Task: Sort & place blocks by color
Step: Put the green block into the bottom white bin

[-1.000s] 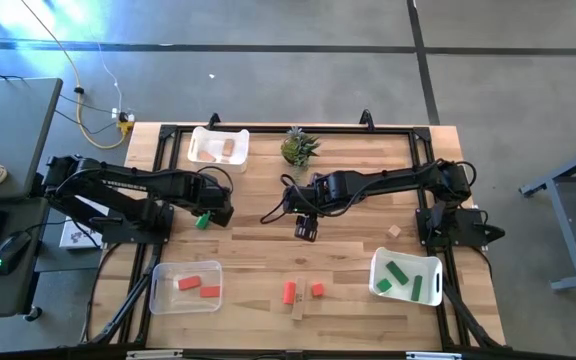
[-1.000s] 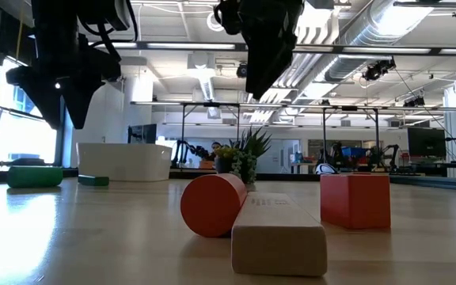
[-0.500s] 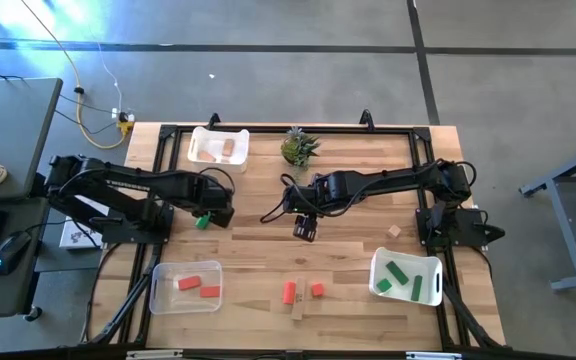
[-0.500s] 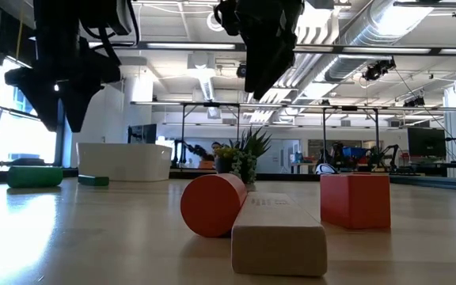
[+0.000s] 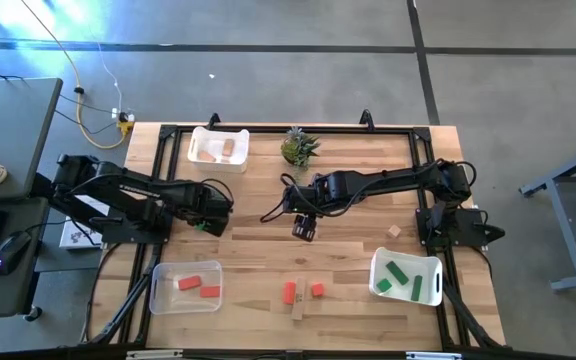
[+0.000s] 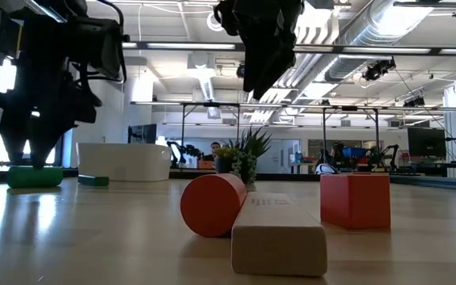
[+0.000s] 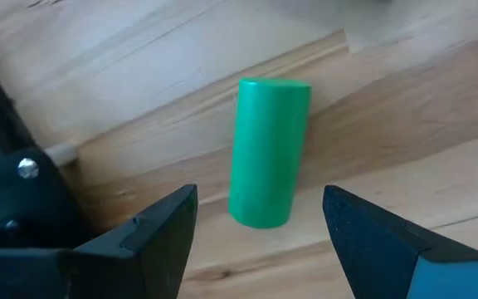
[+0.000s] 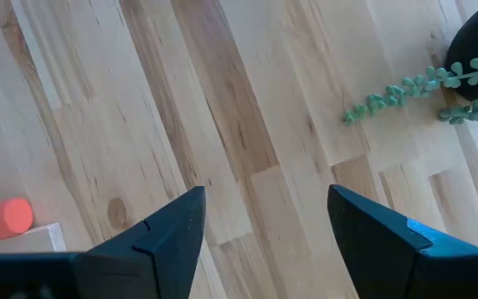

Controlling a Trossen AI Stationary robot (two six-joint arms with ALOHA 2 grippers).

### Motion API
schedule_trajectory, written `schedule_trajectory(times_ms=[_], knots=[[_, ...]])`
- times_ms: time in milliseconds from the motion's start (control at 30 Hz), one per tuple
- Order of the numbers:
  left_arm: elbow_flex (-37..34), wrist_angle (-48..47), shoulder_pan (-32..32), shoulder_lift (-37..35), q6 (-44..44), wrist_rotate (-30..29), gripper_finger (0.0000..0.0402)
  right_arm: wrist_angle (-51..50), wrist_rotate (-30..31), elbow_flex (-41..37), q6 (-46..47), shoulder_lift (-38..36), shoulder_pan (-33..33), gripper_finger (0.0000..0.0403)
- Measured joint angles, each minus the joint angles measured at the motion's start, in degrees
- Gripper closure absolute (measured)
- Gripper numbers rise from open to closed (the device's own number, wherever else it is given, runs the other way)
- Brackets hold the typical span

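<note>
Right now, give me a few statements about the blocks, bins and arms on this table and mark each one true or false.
1. The left tool is open over a green cylinder that lies on the table. True.
2. The right tool holds a red block. False: it is open and empty, over bare wood near the potted plant.
3. The bin on the right holds green blocks. True.
4. The bin at the front left holds tan blocks. False: it holds two red blocks.
5. A tan bar lies against a red cylinder near the table's front edge. True.
</note>
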Motion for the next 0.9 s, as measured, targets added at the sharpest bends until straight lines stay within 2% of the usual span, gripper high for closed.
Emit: schedule_trajectory(times_ms=[367,500,800,900], knots=[[-5.9,7.0,0.5,0.0,1.2,-0.6,0.0159,0.6,0.7,0.0,0.0,0.0,0.0,0.0162],[-7.7,9.9,0.5,-0.2,4.6,-0.9,0.0192,2.0,0.7,0.0,0.0,0.0,0.0,0.0162],[-7.8,11.8,0.3,-0.2,9.0,-1.0,0.0294,5.6,0.7,0.0,1.4,0.0,0.0,0.0162],[-8.1,12.1,-0.9,-1.5,9.4,-1.3,0.0298,6.3,0.5,0.0,4.4,0.0,-0.2,0.0162]])
